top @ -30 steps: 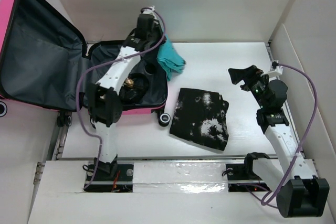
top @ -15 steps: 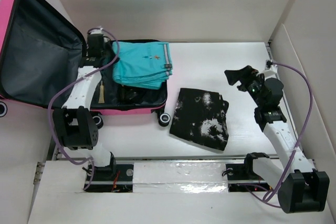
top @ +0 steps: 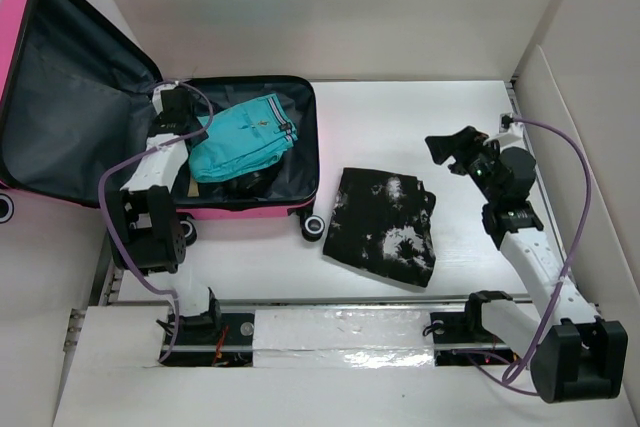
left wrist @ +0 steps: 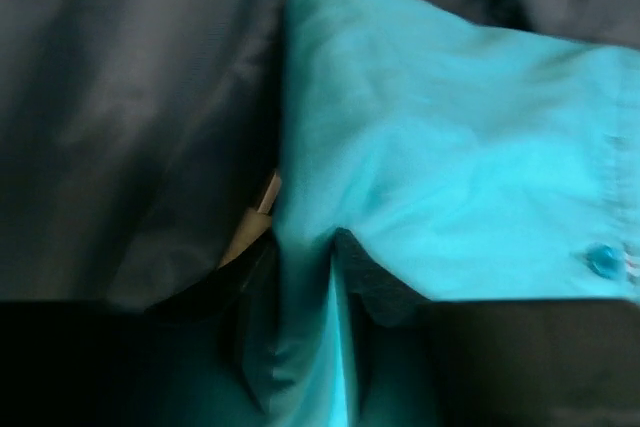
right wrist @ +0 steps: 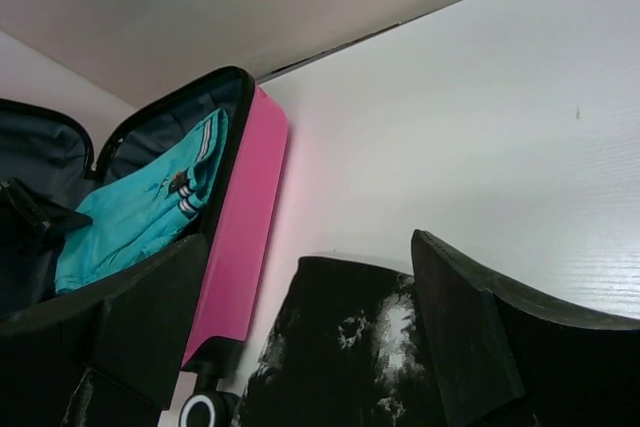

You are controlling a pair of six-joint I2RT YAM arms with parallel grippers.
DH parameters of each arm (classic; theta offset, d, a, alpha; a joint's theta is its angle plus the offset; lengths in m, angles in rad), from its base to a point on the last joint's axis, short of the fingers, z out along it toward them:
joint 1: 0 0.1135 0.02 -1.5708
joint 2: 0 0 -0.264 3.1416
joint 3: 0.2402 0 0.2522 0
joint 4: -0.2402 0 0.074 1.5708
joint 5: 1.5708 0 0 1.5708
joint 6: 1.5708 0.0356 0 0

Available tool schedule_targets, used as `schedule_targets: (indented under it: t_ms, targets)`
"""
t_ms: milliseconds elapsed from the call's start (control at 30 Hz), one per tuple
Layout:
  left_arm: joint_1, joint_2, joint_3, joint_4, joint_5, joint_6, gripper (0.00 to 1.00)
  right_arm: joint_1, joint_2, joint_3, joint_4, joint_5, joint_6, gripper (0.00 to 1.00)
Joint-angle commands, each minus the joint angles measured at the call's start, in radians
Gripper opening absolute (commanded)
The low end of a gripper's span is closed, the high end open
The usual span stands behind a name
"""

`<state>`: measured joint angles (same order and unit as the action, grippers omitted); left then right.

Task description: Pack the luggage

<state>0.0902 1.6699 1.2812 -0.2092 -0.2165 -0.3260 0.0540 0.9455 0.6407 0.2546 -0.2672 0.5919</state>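
The luggage [top: 262, 211], bright pink with dark grey lining, lies open at the left, its lid [top: 70, 97] tipped back. A teal garment [top: 240, 137] lies in its base over dark items. My left gripper [top: 192, 125] is at the base's left end. In the left wrist view a fold of the teal garment [left wrist: 450, 167] is between the fingers of my left gripper [left wrist: 305, 337], which is partly open around it. My right gripper [top: 455, 147] hovers open and holds nothing, right of a black-and-white garment [top: 385, 227] lying on the table. The right wrist view shows that black-and-white garment [right wrist: 350, 347] on the table, with the luggage [right wrist: 245, 217] beyond.
A black caster wheel [top: 313, 227] sticks out at the luggage's near right corner, close to the black-and-white garment. White walls enclose the table, and a raised panel [top: 575, 147] stands on the right. A tan tag [left wrist: 255, 222] shows under the teal garment.
The left arm swung from the luggage's right rim to its left end, dragging the teal garment into the base. The right gripper drifted slightly left.
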Motion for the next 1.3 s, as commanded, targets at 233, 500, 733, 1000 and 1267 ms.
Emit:
schedule_targets:
  t_ms: [233, 500, 733, 1000, 1267]
  targets:
    - [-0.001, -0.1, -0.008, 0.071, -0.042, -0.102, 0.75, 0.069, 0.084, 0.088, -0.058, 0.14, -0.052, 0.06]
    - [-0.403, -0.26, 0.027, 0.249, 0.131, -0.024, 0.31, 0.092, 0.144, 0.087, -0.193, 0.19, -0.095, 0.51]
    - [-0.65, -0.28, 0.024, 0.18, 0.333, -0.073, 0.0, 0.102, 0.191, -0.02, -0.199, 0.128, -0.165, 0.92]
    - [-0.662, -0.6, -0.311, 0.243, 0.511, -0.208, 0.0, 0.291, 0.522, 0.178, -0.337, 0.263, -0.29, 0.98]
    - [-0.662, -0.841, -0.641, 0.389, 0.545, -0.32, 0.35, 0.408, 0.674, 0.428, -0.566, 0.519, -0.352, 1.0]
